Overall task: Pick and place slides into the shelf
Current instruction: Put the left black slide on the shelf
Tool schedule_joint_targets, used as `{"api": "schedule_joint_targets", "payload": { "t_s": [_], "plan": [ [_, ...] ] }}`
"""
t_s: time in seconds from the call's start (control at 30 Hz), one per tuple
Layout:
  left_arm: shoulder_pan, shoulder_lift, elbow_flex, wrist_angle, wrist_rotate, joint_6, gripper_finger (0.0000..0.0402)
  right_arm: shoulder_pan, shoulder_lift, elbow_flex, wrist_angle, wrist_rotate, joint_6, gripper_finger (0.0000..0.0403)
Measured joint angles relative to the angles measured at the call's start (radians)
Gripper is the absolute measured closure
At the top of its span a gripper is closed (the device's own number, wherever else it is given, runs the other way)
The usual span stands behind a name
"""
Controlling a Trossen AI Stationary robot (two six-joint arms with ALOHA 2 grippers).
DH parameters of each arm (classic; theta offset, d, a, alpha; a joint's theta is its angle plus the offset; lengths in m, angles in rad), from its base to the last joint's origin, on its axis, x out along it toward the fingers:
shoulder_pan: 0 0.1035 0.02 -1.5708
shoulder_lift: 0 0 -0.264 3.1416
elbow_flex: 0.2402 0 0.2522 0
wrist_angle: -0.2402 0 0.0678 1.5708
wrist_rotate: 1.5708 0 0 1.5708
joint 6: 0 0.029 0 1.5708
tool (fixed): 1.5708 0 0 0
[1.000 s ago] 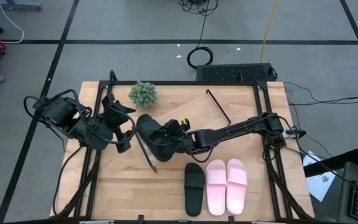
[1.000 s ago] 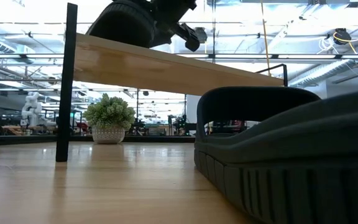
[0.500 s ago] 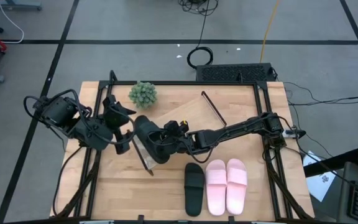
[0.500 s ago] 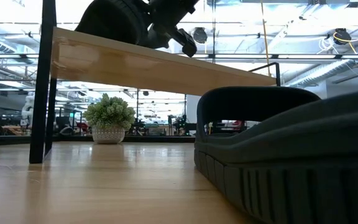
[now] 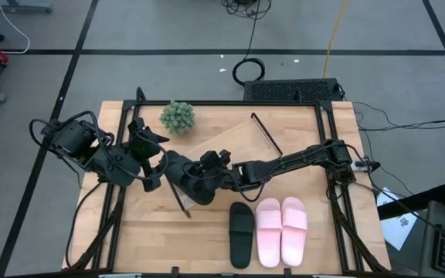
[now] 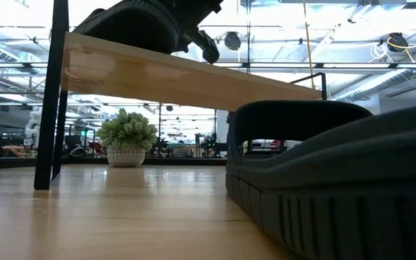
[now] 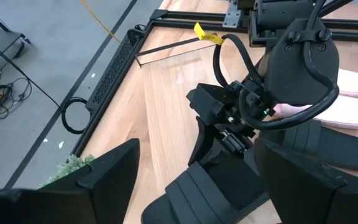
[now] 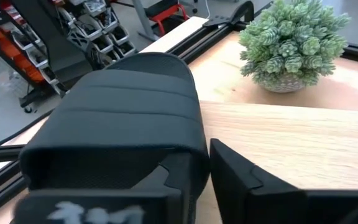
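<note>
Since a second earlier, the right arm had carried the matte black open-toe slide sandal leftward along the long light-wood shelf board with thin black wire end frames, and the shelf itself had swung a little on the wooden surface.

The right claw sat against the sandal's heel end; the right wrist view showed a finger beside the sole, but whether it was gripping or letting go could not be told.

The left claw waited just beside the shelf's left end, fingers spread wide and holding nothing.

By my reading, this was the placing step for the first sandal. Next would call for releasing it flat on the board and withdrawing without dragging the shelf.

Only that sandal was on the shelf. The second matte black slide and the pale pink pair lay side by side on the surface, well apart from it.
</note>
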Motion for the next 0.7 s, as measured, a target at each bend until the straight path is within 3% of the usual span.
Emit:
{"api": "schedule_joint_targets", "payload": {
  "t_s": [0.27, 0.7],
  "plan": [
    [-0.008, 0.000, 0.000, 0.000, 0.000, 0.014, 0.0083, -0.002, -0.005, 0.000, 0.000, 0.027, -0.027, 0.0295],
    [-0.033, 0.000, 0.000, -0.001, 0.000, 0.015, 0.0086, -0.005, -0.006, 0.000, -0.015, 0.049, -0.009, 0.0330]
  ]
}}
